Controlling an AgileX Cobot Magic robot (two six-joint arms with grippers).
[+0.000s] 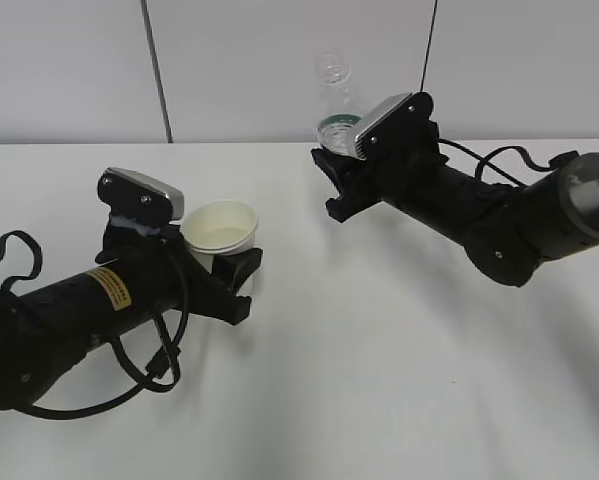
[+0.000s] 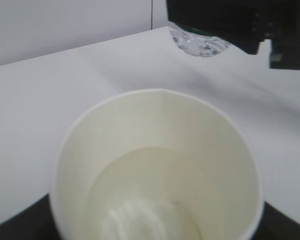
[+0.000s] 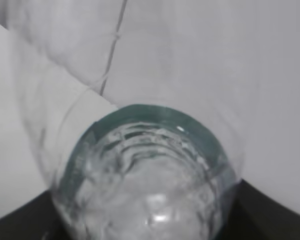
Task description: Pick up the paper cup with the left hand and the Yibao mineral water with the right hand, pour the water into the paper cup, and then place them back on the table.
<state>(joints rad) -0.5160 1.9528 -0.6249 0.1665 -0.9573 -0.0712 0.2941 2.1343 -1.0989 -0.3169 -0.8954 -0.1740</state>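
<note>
The paper cup [image 1: 222,228] is white and open-topped and sits between the jaws of my left gripper [image 1: 227,265], the arm with the yellow sticker. In the left wrist view the cup [image 2: 155,150] fills the frame, with a little clear water at its bottom. My right gripper [image 1: 334,165] is shut on the Yibao mineral water [image 1: 335,98], a clear capless bottle with a dark green label, held upright above the table [image 1: 379,380] to the cup's upper right. The bottle's base [image 2: 197,44] shows above the cup in the left wrist view. The bottle [image 3: 150,170] fills the right wrist view.
A grey wall with dark vertical seams [image 1: 157,70] stands behind the table's far edge. Black cables [image 1: 149,370] loop beside the left arm and more cables [image 1: 499,165] run along the right arm. White tabletop lies between and in front of the arms.
</note>
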